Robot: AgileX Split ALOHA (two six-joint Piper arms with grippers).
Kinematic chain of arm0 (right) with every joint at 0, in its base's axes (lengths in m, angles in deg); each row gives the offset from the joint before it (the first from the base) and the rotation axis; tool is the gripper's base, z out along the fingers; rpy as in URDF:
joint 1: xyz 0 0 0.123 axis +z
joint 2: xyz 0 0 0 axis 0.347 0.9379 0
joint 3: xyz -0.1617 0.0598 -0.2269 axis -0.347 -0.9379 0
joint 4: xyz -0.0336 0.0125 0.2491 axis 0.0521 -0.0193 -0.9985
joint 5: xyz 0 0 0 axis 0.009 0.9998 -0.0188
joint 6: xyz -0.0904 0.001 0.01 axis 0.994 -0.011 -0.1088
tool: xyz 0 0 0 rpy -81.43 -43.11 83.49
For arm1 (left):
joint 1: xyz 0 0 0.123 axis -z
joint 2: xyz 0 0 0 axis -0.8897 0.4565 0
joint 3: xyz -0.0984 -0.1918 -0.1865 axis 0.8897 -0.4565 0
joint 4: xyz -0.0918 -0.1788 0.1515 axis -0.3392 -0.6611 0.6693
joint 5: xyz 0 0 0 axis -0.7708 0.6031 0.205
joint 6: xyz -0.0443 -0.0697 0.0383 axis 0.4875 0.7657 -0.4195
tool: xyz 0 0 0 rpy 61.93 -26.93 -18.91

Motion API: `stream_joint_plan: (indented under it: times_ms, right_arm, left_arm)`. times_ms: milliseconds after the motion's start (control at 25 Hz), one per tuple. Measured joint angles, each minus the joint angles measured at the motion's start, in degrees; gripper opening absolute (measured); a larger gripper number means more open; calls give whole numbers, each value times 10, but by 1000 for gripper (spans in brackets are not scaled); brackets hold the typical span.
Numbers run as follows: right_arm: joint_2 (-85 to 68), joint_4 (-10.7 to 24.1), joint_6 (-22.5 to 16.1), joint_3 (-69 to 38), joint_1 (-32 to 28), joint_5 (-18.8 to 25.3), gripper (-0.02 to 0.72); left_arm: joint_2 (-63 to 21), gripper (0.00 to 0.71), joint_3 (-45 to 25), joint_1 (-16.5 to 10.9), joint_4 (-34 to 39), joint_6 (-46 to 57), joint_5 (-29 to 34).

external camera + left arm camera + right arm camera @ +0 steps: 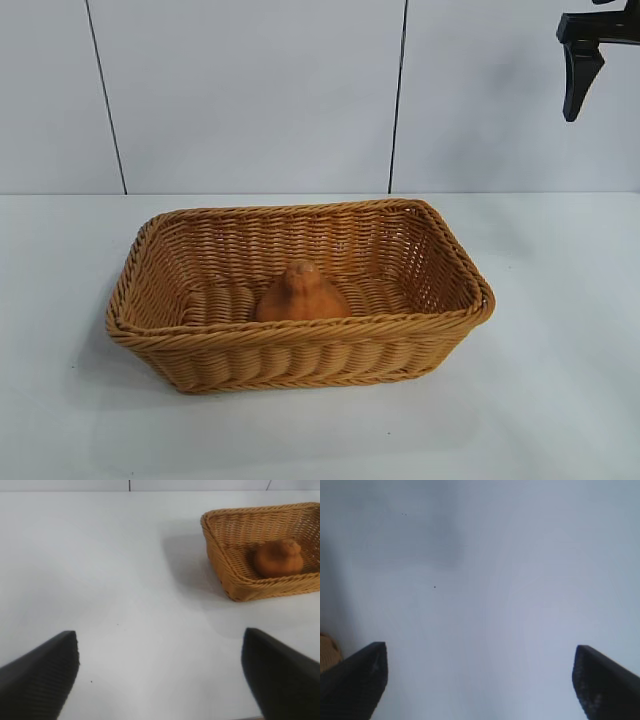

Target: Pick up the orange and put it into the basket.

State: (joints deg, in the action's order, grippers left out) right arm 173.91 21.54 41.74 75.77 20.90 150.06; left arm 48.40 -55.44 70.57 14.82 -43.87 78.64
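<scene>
- I see the orange [300,293] lying inside the basket [455,262], toward its front wall, on the white table [560,350].
- Bare tabletop surrounds the basket on all sides.
- My right gripper [479,680] is spread wide and empty over bare table; the exterior view cuts it off at the upper right.
- My left gripper [160,672] is wide, empty, well apart from the basket.

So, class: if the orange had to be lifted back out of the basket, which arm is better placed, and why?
Probably the left: its open claw faces the orange lying in the basket. The right claw, also open, looks down at bare table.
</scene>
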Motion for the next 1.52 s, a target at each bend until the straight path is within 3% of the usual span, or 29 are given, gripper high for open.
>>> stream_joint_plan:
  times_ms: [320, 560, 960, 1360, 1520]
  right_arm:
    - [-59, -25, 37, -147, 0, 0, 694]
    - [-231, -27, 47, -335, 0, 5, 694]
    - [-553, -27, 49, -527, 0, 6, 694]
    - [-872, -27, 64, -741, 0, -83, 694]
    - [-955, -27, 65, -753, 0, -101, 694]
  left_arm:
    - [0, 630, 0, 0, 0, 0, 0]
    - [0, 630, 0, 0, 0, 0, 0]
    - [0, 630, 0, 0, 0, 0, 0]
    - [0, 630, 0, 0, 0, 0, 0]
    - [0, 630, 0, 0, 0, 0, 0]
